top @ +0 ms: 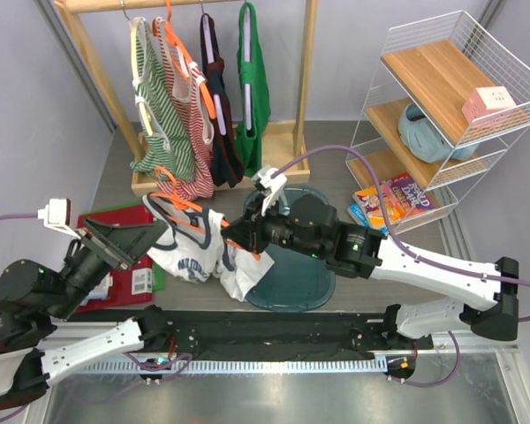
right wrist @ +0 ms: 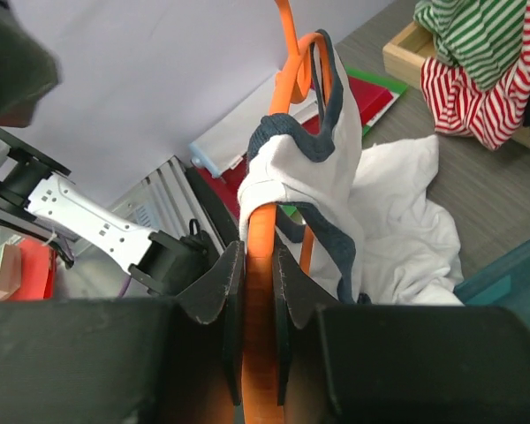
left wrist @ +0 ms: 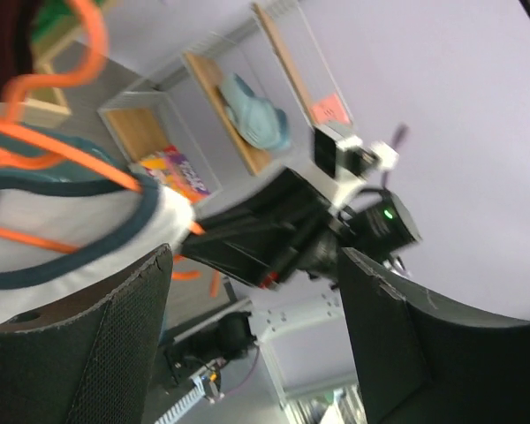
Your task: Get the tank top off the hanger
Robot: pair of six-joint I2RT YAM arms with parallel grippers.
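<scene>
- The right claw (right wrist: 256, 261) is clenched on the orange hanger (right wrist: 288, 62), gripping one of its thin arms.
- The tank top (right wrist: 311, 177) hangs bunched over the hanger, its white body slumped on the desk (top: 199, 296).
- The left claw (left wrist: 254, 256) is spread wide, grasping nothing, just beside the tank top's navy-trimmed edge.

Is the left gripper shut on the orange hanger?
No, the left gripper stands wide open, with the hanger off to one side.

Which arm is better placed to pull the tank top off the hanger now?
Left. The right gripper is shut on the hanger and steadies it; the left gripper is open, beside a strap of the tank top.
</scene>
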